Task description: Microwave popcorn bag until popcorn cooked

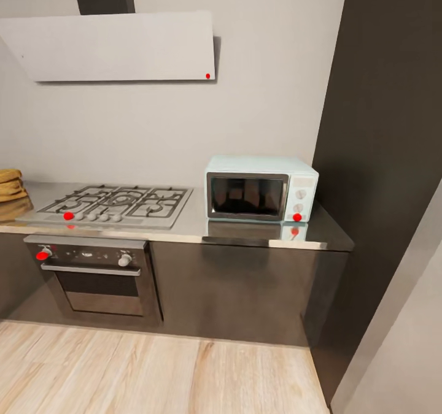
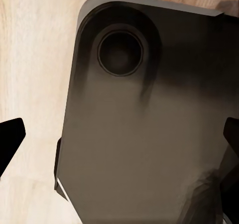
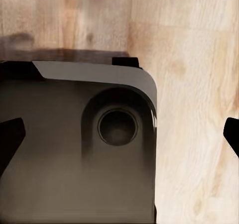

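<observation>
1. Nearest: both wrist cams look straight down at the robot's own dark base (image 2: 139,134) over the light wood floor (image 1: 153,371). Left gripper (image 2: 119,139): dark fingers (image 2: 10,134) at opposite frame edges, spread wide, nothing between them. Right gripper (image 3: 119,139): fingers (image 3: 10,139) equally wide apart, nothing held.
2. Step in hand, my read: approach/search. Arms hang down, nothing picked up, robot stands back from the bench (image 1: 258,233).
3. Landmark = the microwave (image 1: 261,188). Mint-blue box with its door closed, on the grey steel bench, near the bench's right end, against the wall. Red marker on its lower knob.
4. Popcorn bag (image 1: 10,184): probably the tan crumpled shape at the frame edge, far left of the microwave, beyond the gas hob (image 1: 113,205). It is cut off by the frame, so ID is tentative.
5. Next move calls for: drive closer and shift/turn left of the microwave to get the bag fully in view, raise an arm to bench height, then grasp. The microwave door must be opened before loading.
6. Surface: reflective bench, carries the hob left of the microwave; built-in oven (image 1: 95,276) below the hob, dark cabinets under the microwave.
7. Room, farthest: pale wall behind, grey extractor hood (image 1: 110,46) above the hob, tall dark panel (image 1: 387,126) right of the microwave.
</observation>
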Available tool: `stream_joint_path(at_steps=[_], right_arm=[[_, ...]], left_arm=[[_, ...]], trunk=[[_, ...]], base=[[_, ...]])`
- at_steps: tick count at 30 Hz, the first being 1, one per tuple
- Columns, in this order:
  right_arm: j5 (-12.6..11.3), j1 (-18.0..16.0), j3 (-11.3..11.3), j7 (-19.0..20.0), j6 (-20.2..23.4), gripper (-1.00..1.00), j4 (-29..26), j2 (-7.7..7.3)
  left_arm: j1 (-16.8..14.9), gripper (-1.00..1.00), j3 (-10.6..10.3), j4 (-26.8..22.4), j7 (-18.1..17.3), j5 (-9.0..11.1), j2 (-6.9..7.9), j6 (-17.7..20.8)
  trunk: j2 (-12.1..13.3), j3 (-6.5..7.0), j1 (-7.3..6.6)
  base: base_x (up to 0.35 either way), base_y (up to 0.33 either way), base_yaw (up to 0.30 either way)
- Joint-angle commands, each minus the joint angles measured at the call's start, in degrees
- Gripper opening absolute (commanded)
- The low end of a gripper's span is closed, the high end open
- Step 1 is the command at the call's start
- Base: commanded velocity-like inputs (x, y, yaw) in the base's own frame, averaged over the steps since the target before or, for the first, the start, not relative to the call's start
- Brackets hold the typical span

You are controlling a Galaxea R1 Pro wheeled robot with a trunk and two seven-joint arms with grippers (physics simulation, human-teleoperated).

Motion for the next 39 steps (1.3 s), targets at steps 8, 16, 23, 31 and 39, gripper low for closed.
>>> stream_joint_path(at_steps=[8, 16, 23, 31, 39], right_arm=[[0.2, -0.03, 0.03, 0.68, -0.79, 1.0, 5.07, -0.11], [0.21, -0.03, 0.04, 0.8, -0.58, 1.0, 5.19, -0.03], [0.5, -0.03, 0.17, 0.66, -0.35, 1.0, 5.11, 0.1], [4.37, -0.03, 2.86, 0.29, 5.86, 1.0, -10.88, 0.65], [4.71, -0.03, 2.94, 0.43, 27.57, 1.0, -42.19, 0.71]], left_arm=[[-0.01, 1.0, 0.08, -0.1, 0.04, 0.41, 0.0, -0.07], [-0.01, 1.0, 0.11, -0.11, 0.04, 0.41, 0.0, -0.07], [-0.01, 1.0, 0.14, -0.11, 0.05, 0.41, 0.0, -0.07], [-0.01, 1.0, 0.15, -0.11, 0.08, 0.41, 0.0, -0.07], [-0.01, 1.0, 0.23, -0.11, 0.13, 0.49, 0.0, -0.07]], trunk=[[-0.02, -0.05, 0.03], [-0.02, -0.05, 0.03], [-0.02, -0.05, 0.03], [-0.02, -0.05, 0.03], [-0.02, -0.05, 0.03]], base=[[0.126, 0.0, 0.0], [0.001, 0.0, 0.0], [0.0, 0.0, 0.0], [0.0, 0.0, 0.0], [0.0, 0.0, 0.0]])
